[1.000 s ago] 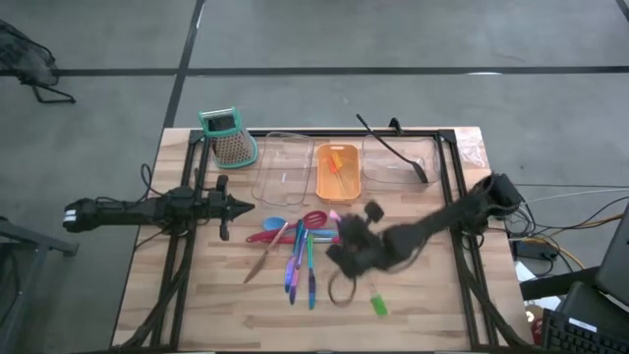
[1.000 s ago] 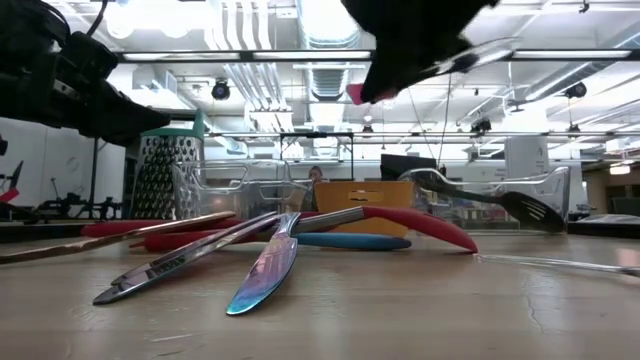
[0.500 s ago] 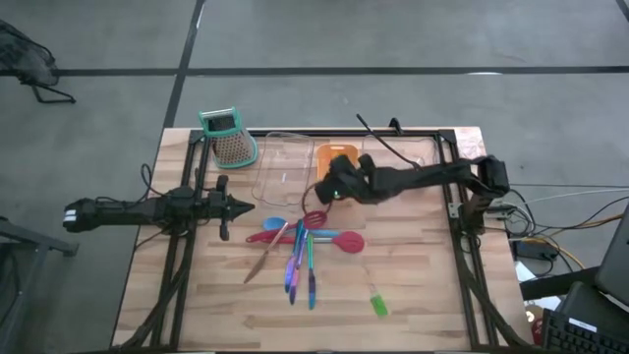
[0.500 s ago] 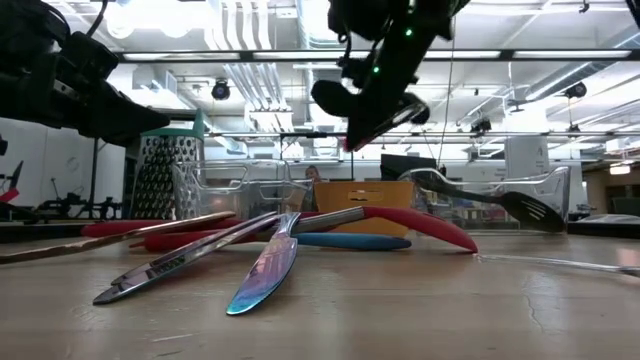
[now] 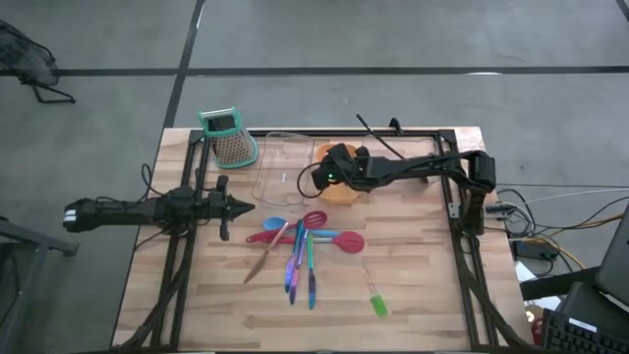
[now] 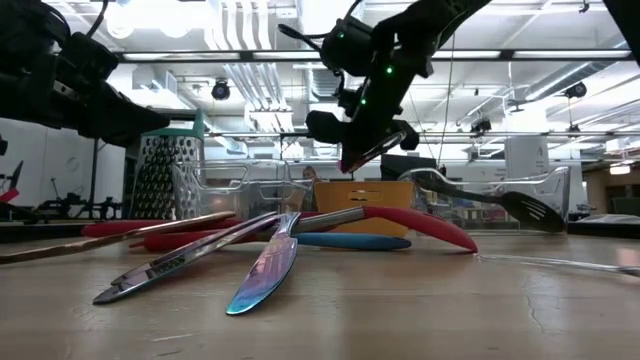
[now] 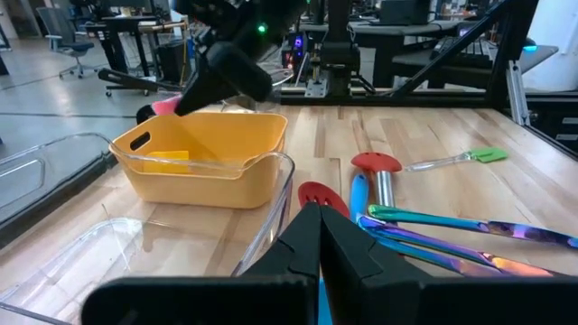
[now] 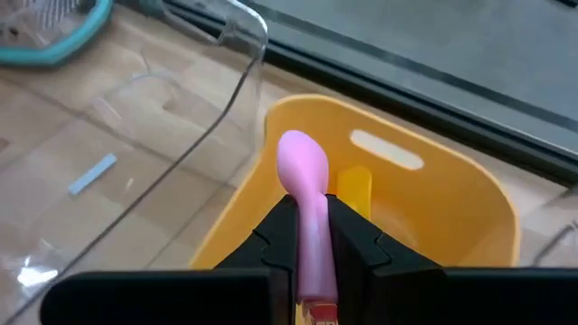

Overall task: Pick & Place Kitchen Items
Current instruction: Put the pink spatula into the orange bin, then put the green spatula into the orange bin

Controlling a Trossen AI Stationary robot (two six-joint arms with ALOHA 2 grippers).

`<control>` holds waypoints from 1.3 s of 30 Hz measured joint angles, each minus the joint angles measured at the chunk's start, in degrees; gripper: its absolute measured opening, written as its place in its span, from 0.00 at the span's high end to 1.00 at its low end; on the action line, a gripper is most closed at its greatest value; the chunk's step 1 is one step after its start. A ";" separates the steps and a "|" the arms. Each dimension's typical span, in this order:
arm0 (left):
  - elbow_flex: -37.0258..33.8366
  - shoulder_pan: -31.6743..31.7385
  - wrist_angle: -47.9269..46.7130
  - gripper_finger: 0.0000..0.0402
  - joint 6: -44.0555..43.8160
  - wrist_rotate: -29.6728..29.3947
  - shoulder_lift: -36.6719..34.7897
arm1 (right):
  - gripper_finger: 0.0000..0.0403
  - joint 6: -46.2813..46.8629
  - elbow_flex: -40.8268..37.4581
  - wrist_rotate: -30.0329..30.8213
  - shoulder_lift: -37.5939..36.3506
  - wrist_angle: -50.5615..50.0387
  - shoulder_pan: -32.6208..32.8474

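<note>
Holding a pink piece (image 8: pixel 305 194) pinched, right jaws hover over the orange tray (image 8: pixel 452 217); left jaws closed.

The tray (image 8: pixel 470 208) was orange-yellow, and above it a pale pink spoon (image 8: pixel 305 194) sat between black fingers (image 8: pixel 271 236). Just beside the tray lay red (image 5: pixel 267 236) and blue (image 5: pixel 329 237) spatulas, iridescent blue-purple cutlery (image 5: pixel 295 264), and a green piece (image 5: pixel 378 305), possibly a handle. The counter (image 5: pixel 423 295) was light wood.
</note>
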 joint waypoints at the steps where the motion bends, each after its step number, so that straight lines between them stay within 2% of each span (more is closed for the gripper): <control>1: -0.01 -0.02 -0.04 0.99 -0.01 0.01 0.02 | 0.92 -0.34 0.00 0.20 0.42 0.91 -0.07; 20: -0.01 0.00 0.00 0.99 -0.01 0.00 0.02 | 0.90 -1.75 -0.04 0.57 0.74 3.12 -0.66; 31: 0.00 0.00 0.00 0.99 -0.01 0.01 0.02 | 0.72 -4.10 -0.07 0.62 0.74 3.79 -0.76; 39: -0.01 -0.02 0.00 0.99 -0.01 0.00 0.02 | 0.61 -11.58 -0.07 0.15 -1.14 0.34 2.12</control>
